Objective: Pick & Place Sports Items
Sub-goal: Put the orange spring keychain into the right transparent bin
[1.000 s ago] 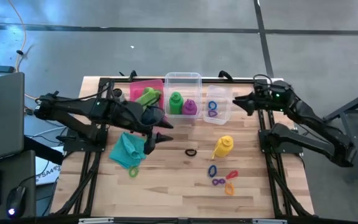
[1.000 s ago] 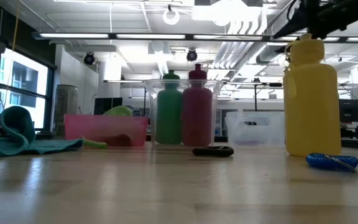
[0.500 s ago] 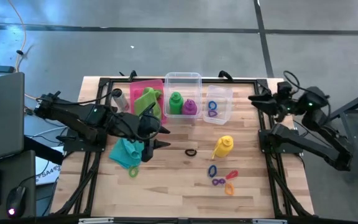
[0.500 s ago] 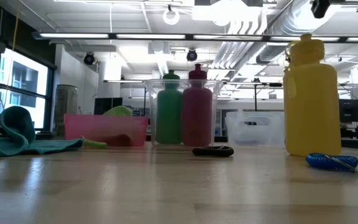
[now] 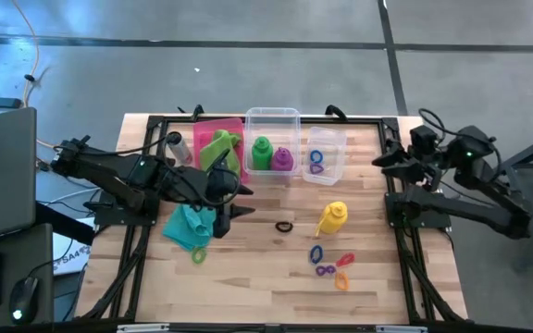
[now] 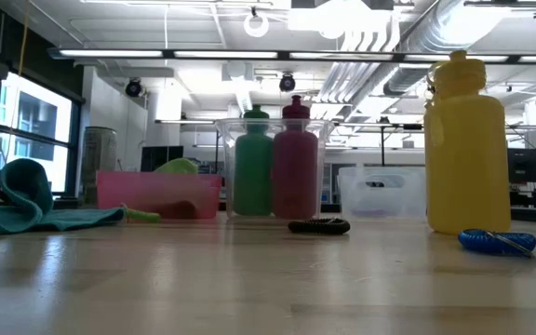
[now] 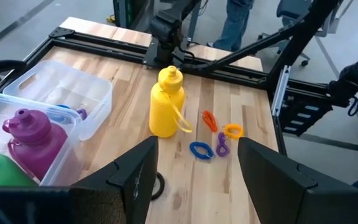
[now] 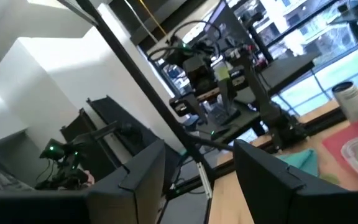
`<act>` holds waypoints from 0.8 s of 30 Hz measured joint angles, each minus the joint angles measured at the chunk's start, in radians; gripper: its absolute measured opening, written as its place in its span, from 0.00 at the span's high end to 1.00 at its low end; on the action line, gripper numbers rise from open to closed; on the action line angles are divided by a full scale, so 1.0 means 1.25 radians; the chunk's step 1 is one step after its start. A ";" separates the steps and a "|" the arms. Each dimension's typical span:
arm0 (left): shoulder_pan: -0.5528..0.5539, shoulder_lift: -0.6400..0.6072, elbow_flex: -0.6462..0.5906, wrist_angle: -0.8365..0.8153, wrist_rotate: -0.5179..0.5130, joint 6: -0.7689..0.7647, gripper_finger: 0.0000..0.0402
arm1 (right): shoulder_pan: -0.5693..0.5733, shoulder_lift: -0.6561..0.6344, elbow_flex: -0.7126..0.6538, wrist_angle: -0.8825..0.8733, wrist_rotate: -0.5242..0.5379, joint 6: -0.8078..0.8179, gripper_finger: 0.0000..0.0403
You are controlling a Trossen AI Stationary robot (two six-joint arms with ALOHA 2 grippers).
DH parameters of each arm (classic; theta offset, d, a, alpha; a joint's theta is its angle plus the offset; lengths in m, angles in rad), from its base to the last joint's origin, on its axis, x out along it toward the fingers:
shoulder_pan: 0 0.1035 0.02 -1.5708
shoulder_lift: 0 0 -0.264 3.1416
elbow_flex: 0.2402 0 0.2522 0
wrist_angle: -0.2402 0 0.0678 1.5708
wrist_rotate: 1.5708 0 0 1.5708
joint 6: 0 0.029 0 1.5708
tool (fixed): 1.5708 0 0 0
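Left gripper [image 5: 222, 219] hovers over the worktop [image 5: 248, 277] just right of the teal cloth [image 5: 189, 227], fingers [image 7: 135, 174] part open, nothing between them. Wrist view past it shows the yellow bottle [image 7: 165, 102] upright and a cluster of small rings [image 7: 215, 134] beside it.

Right gripper [image 5: 389, 159] is at the worktop's right edge, raised, well apart from all items; fingers [image 8: 143, 171] part open, empty.

Teal cloth lies crumpled on the worktop front-left, a green ring [image 5: 198, 255] just at its near edge. Lime green cloth [image 5: 218, 148] sits in the pink bin [image 5: 234, 125]. Green bottle [image 5: 262, 153] and purple bottle [image 5: 283, 159] stand side by side in the middle clear bin [image 5: 271, 114]. Blue and purple rings [image 5: 316, 162] lie in the right clear bin [image 5: 336, 139]. Yellow bottle [image 5: 331, 218] stands on the worktop in front of that bin. Black ring [image 5: 284, 226] lies between left gripper and yellow bottle. Blue, purple, red and orange rings [image 5: 331, 264] lie loose near the yellow bottle, toward the front. Grey cylinder [image 5: 176, 143] stands left of the pink bin.
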 joint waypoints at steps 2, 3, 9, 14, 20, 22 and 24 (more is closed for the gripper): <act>0.000 0.000 0.000 0.000 0.000 0.000 0.46 | 0.028 0.015 0.000 0.000 0.019 -0.006 0.55; 0.000 0.000 0.000 0.000 0.000 -0.004 0.46 | 0.044 0.023 0.000 0.000 0.028 -0.012 0.55; 0.000 0.000 0.000 0.000 0.000 -0.009 0.46 | 0.159 0.098 0.000 -0.001 0.081 -0.048 0.55; 0.000 0.000 0.000 0.000 0.000 -0.008 0.46 | 0.278 0.171 0.000 -0.001 0.085 -0.049 0.55; 0.001 0.000 0.000 0.000 0.000 -0.006 0.46 | 0.417 0.244 -0.001 -0.003 0.127 -0.063 0.55; 0.001 0.000 0.000 -0.001 0.001 -0.006 0.46 | 0.454 0.253 -0.001 0.000 0.148 -0.064 0.55; 0.001 0.000 0.000 -0.005 0.001 -0.006 0.46 | 0.487 0.256 0.000 -0.001 0.172 -0.064 0.55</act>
